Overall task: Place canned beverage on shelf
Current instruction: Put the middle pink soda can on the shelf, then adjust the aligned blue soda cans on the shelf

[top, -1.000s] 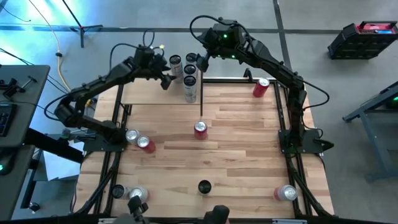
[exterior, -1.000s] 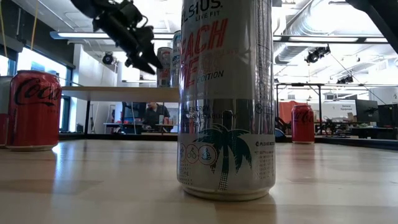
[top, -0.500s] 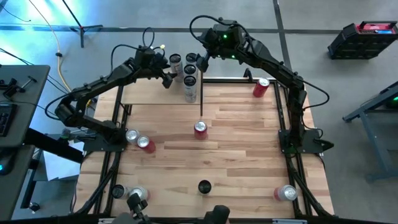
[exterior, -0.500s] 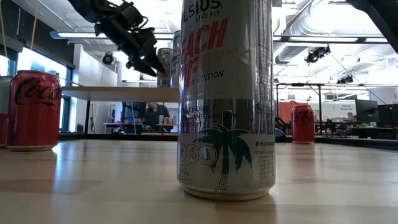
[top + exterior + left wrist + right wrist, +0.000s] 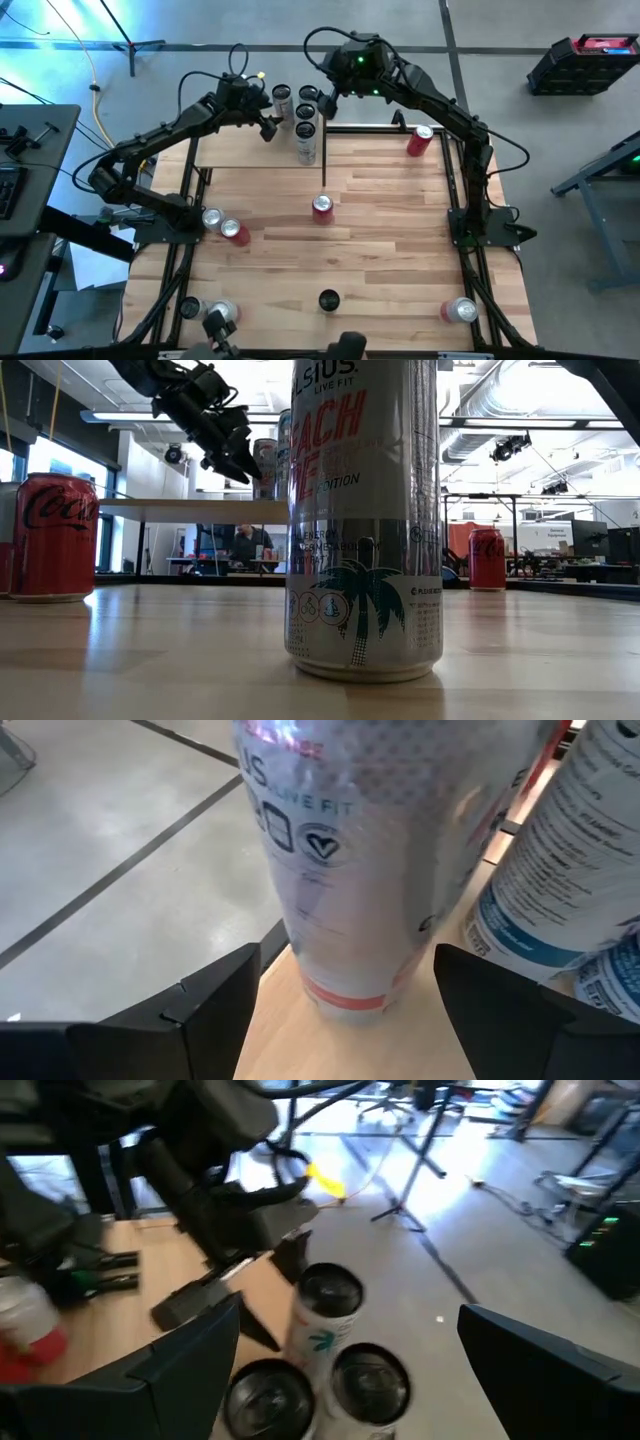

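The left tool (image 5: 345, 1010) stands released, its jaws straddling a tall silver printed beverage can (image 5: 375, 850) without visible contact. The can stands upright on the light-wood plank shelf (image 5: 235, 152), apparently at its edge. Thin rigid wall, slick surface: grip mid-body, moderately. The right tool (image 5: 340, 1370) hovers released above the cans.

Light-wood shelf (image 5: 235, 152) on thin black posts at the table's far left corner, four tall slim cans (image 5: 305, 112) upright and clustered at its far right end, nearest one silver with a red band (image 5: 370, 870), between open fingers.
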`<action>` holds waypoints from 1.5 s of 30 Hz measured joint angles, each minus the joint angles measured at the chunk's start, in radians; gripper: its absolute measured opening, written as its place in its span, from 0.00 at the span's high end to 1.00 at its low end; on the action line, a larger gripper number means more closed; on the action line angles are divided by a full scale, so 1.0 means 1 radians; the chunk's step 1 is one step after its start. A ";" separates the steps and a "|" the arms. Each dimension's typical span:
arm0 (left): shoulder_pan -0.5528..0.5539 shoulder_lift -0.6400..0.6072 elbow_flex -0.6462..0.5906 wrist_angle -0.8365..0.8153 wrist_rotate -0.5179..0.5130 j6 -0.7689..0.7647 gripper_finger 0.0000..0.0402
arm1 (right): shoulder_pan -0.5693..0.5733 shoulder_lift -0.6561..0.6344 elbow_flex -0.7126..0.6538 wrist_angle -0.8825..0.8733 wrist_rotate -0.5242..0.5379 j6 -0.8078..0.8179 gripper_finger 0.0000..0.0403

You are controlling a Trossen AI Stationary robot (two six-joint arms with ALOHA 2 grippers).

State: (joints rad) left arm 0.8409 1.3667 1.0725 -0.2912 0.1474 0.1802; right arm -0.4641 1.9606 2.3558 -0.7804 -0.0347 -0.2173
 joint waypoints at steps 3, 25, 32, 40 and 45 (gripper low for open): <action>-0.005 -0.008 0.000 -0.005 0.001 -0.003 0.28 | -0.003 0.002 0.000 -0.021 -0.045 0.000 0.10; 0.016 -0.147 0.000 -0.175 -0.027 -0.019 0.28 | -0.121 0.097 -0.005 -0.105 -0.266 0.033 0.10; 0.016 -0.150 0.000 -0.251 -0.027 -0.031 0.28 | -0.193 0.096 -0.005 -0.231 -0.245 -0.075 0.10; 0.016 -0.150 0.000 -0.238 -0.027 -0.048 0.28 | -0.219 0.134 -0.003 -0.154 -0.114 -0.074 0.10; 0.016 -0.150 0.000 -0.236 -0.027 -0.049 0.28 | -0.215 0.165 -0.003 -0.156 -0.112 -0.075 0.10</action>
State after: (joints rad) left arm 0.8570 1.2163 1.0725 -0.5270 0.1200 0.1312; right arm -0.6792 2.1258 2.3524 -0.9360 -0.1463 -0.2919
